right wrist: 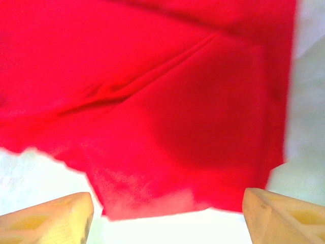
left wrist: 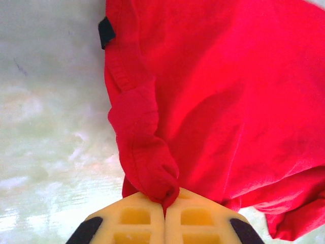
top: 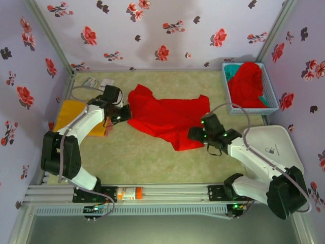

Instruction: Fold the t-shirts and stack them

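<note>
Item: bright red cloth t-shirt (top: 167, 116), spread out between my two grippers, long axis running left to right. Left gripper (left wrist: 164, 204): clenched on its bunched edge. Right gripper (right wrist: 167, 203): jaws wide apart, hem just ahead, ungrasped; the nearer arm for that edge.

The top camera looks down from high above the near edge at the whole table (top: 152, 157). The wrist cameras look from very near, past the left fingers (left wrist: 134, 221) and right fingers (right wrist: 48, 218), at the same red t-shirt (top: 167, 117)
</note>
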`<action>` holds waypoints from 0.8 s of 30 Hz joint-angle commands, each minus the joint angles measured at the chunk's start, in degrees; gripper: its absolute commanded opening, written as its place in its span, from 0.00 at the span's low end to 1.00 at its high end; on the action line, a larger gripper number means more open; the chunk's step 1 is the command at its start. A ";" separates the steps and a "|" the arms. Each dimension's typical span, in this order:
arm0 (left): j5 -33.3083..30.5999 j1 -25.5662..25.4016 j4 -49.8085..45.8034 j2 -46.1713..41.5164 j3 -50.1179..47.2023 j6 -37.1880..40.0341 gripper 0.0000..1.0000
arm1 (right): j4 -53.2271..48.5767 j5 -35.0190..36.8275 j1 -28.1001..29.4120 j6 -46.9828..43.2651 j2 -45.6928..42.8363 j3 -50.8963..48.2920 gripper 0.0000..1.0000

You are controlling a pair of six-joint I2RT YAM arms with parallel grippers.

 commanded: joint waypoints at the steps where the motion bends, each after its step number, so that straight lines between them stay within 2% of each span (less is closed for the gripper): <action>1: 1.90 0.54 -0.75 1.07 -0.11 0.41 0.02 | 3.74 4.02 5.22 4.63 1.50 -3.22 0.76; 8: 2.05 1.32 -2.15 1.51 1.98 1.04 0.02 | 9.25 6.92 13.11 10.73 10.64 -2.71 0.67; 12: 2.12 1.44 -2.28 1.42 1.87 1.03 0.02 | 7.18 9.50 15.79 11.95 18.11 2.22 0.63; 17: 2.13 1.62 -1.57 0.69 0.18 0.99 0.02 | 4.81 11.59 16.85 12.69 22.67 5.06 0.50; 20: 2.13 2.24 -1.94 0.10 -0.26 1.25 0.02 | 1.42 14.51 16.84 12.94 21.61 5.05 0.34; 24: 2.09 3.49 -4.57 -1.22 0.91 2.36 0.02 | -5.41 18.29 15.73 11.71 16.88 4.41 0.06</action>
